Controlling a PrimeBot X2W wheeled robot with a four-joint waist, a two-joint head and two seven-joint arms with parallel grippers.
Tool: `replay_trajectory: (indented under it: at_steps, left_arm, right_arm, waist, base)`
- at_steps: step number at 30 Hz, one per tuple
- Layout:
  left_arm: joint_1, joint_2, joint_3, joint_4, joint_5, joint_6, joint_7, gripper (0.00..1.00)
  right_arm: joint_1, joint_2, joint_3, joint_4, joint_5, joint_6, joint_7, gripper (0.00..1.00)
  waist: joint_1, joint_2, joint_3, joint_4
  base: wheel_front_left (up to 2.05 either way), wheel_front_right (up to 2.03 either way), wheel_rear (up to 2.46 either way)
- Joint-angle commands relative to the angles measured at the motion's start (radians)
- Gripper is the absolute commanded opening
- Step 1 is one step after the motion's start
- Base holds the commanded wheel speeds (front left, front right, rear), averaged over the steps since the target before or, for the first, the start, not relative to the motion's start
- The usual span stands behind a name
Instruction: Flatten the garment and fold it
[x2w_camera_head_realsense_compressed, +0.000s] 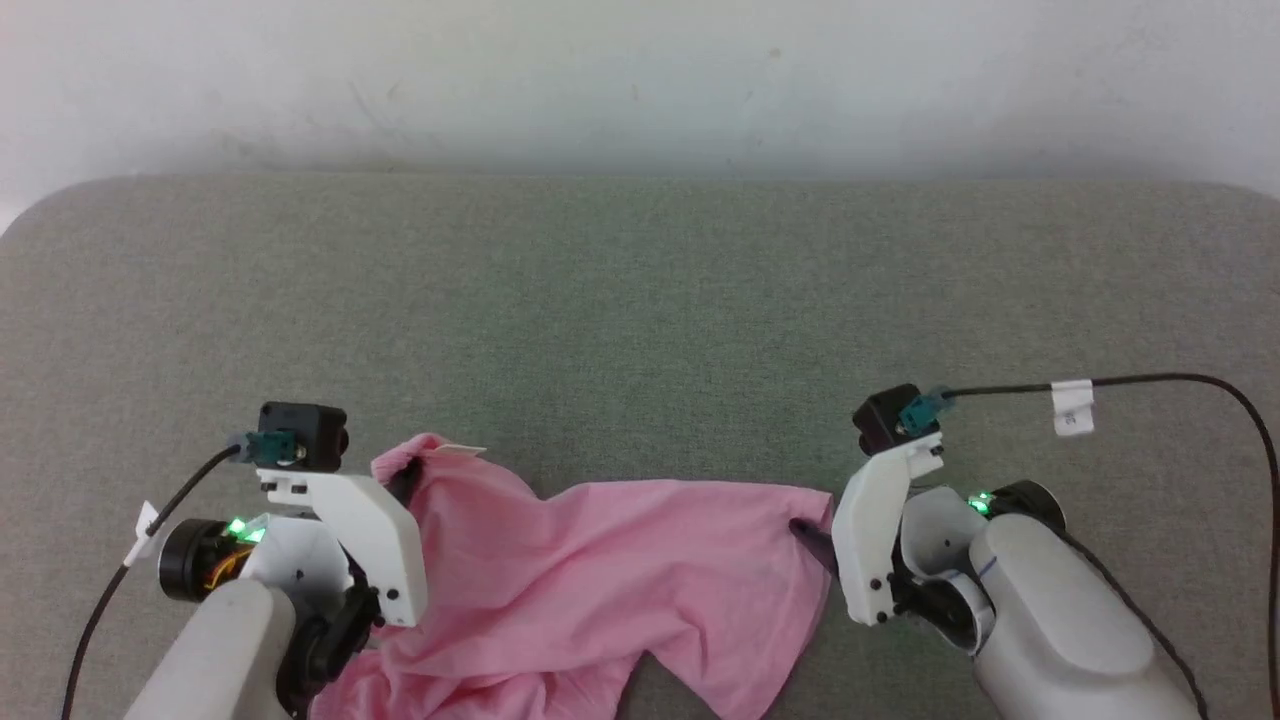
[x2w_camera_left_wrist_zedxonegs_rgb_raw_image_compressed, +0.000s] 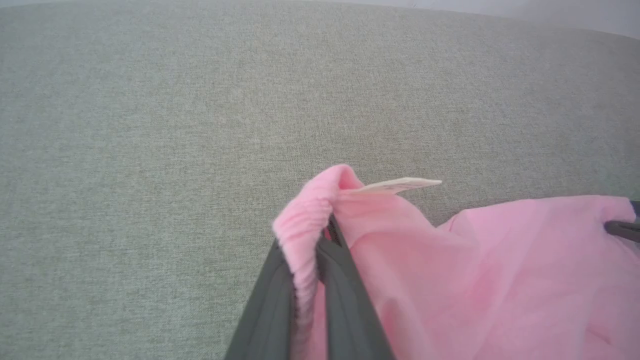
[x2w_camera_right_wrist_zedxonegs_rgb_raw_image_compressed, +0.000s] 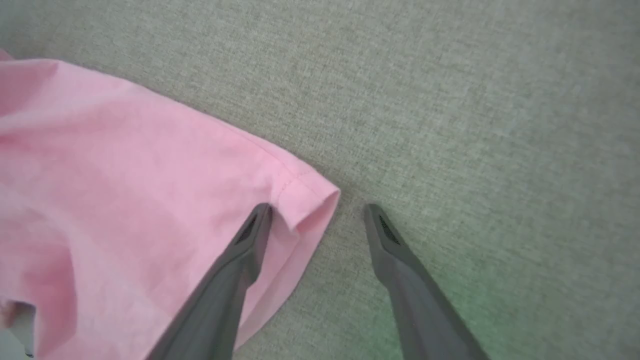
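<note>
The pink shorts lie rumpled on the grey fabric surface, close to the robot. The left gripper is clenched on the gathered waistband beside the white label. The right gripper is spread wide, straddling the leg hem.

The garment lies rumpled before me, pink, creased; its gathered waistband pinched up between my left fingers; white label jutting out.

Grey-green cloth surface — pale wall behind
</note>
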Motion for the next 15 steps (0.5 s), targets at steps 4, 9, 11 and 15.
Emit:
replay_trajectory:
  at_steps: [4,9,11,15]
  left_arm:
    - [-0.02,0.002,-0.003,-0.015,0.009,0.0,-0.011,0.0]
    - [-0.02,0.011,-0.003,-0.019,0.004,-0.001,-0.004,0.0]
    - [-0.025,0.015,-0.001,-0.019,0.0,-0.005,-0.003,0.0]
    - [-0.057,0.031,0.001,-0.035,0.02,-0.001,-0.012,0.0]
  right_arm:
    - [-0.018,0.012,0.074,0.116,0.074,-0.001,0.115,0.25]
    - [-0.033,0.015,0.13,0.147,0.155,-0.001,0.2,0.0]
    - [-0.055,-0.003,0.149,0.121,0.164,-0.001,0.163,0.0]
    - [-0.122,-0.056,0.13,0.05,0.144,-0.001,-0.022,0.0]
  waist:
    - [-0.0002,0.0,0.014,0.016]
    - [-0.0002,0.0,0.005,0.008]
    - [-0.0002,0.0,-0.002,0.001]
    - [-0.0002,0.0,-0.024,-0.016]
  base:
    - [0.0,0.0,0.0]
    - [0.0,0.0,0.0]
    - [0.0,0.0,0.0]
    - [0.0,0.0,0.0]
